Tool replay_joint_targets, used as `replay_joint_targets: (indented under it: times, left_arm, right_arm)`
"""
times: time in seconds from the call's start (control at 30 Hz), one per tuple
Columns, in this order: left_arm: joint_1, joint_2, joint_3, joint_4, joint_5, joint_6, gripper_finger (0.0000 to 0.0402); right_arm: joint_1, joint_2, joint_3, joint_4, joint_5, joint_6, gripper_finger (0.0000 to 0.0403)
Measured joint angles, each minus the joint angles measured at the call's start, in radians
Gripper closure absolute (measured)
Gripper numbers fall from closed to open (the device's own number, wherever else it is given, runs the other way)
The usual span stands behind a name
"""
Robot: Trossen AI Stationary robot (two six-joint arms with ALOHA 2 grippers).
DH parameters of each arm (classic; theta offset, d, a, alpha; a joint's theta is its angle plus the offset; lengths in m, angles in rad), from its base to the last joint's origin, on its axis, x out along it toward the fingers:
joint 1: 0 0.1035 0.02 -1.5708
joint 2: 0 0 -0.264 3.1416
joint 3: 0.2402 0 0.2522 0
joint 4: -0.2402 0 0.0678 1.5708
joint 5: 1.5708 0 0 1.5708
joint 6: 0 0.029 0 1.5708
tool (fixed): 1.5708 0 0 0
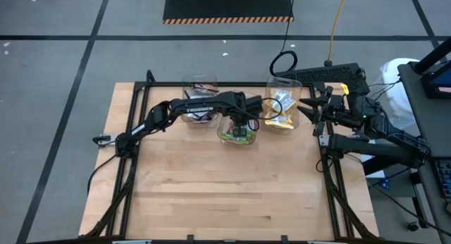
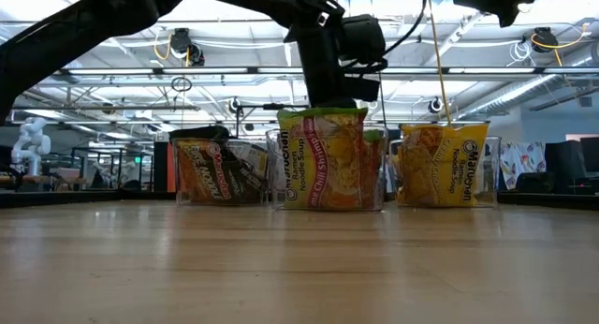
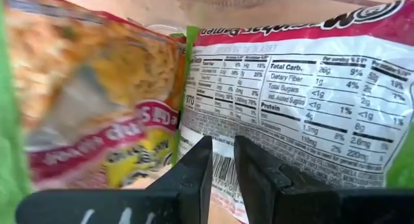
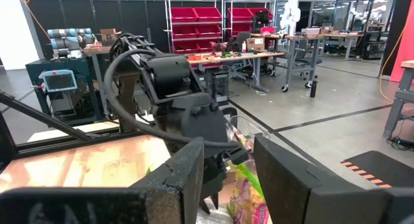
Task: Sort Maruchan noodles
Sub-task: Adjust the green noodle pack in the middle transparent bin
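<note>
Left gripper [image 3: 223, 175] beside green packet [image 3: 304, 101] edge

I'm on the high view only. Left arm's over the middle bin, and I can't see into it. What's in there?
Observer: Lime-green packets, standing on edge in the middle bin.
Operator: Is the left gripper holding one?
Observer: No. The left gripper has its fingers slightly apart with nothing between them, right in front of a packet's nutrition label.
Operator: And the other bins?
Observer: In the low view, black packets on one side, yellow packets on the other.
</note>
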Motion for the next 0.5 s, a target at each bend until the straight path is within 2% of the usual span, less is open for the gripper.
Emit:
replay_joint_targets:
  times: [0.5]
  left_arm:
    - [0.029,-0.131,0.000,0.020,-0.031,-0.042,0.0327]
  right_arm:
    - [0.000,0.000,0.000,0.000,0.000,0.000,0.0271]
